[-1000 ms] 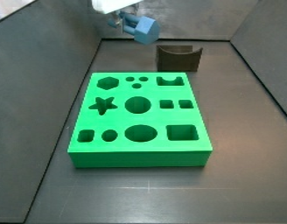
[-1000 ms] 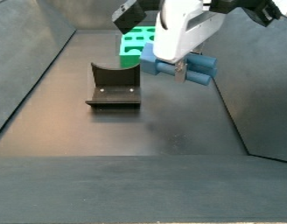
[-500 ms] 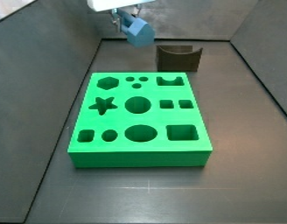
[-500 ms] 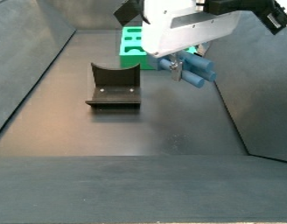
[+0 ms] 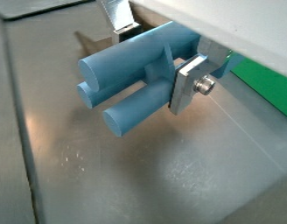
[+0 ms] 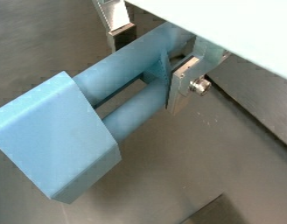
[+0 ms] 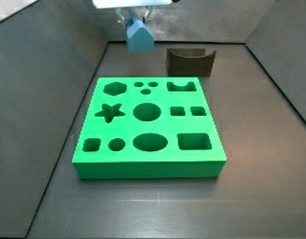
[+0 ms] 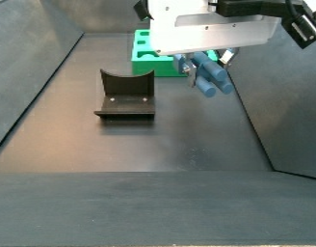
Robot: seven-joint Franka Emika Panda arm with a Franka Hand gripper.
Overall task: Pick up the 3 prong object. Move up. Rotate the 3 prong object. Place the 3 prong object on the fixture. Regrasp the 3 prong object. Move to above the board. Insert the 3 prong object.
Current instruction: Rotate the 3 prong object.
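The 3 prong object (image 5: 132, 80) is a blue-grey piece of parallel bars with a flat block at one end (image 6: 59, 149). My gripper (image 5: 152, 61) is shut on its bars, and a silver finger plate (image 5: 189, 81) presses against its side in both wrist views. In both side views the piece (image 7: 139, 38) hangs tilted in the air under the gripper (image 8: 203, 64), well above the floor. It is beside the dark notched fixture (image 8: 124, 95) and apart from it. The green board (image 7: 149, 117) with shaped cut-outs lies nearer the front.
The fixture (image 7: 190, 62) stands on the dark floor behind the board's far edge. Grey walls enclose the work area on both sides and at the back. The board's green edge (image 5: 269, 83) shows in a wrist view.
The gripper has turned with the 3 prong object held in it, so the piece's block end now points toward the board. It has turned in place in both side views.
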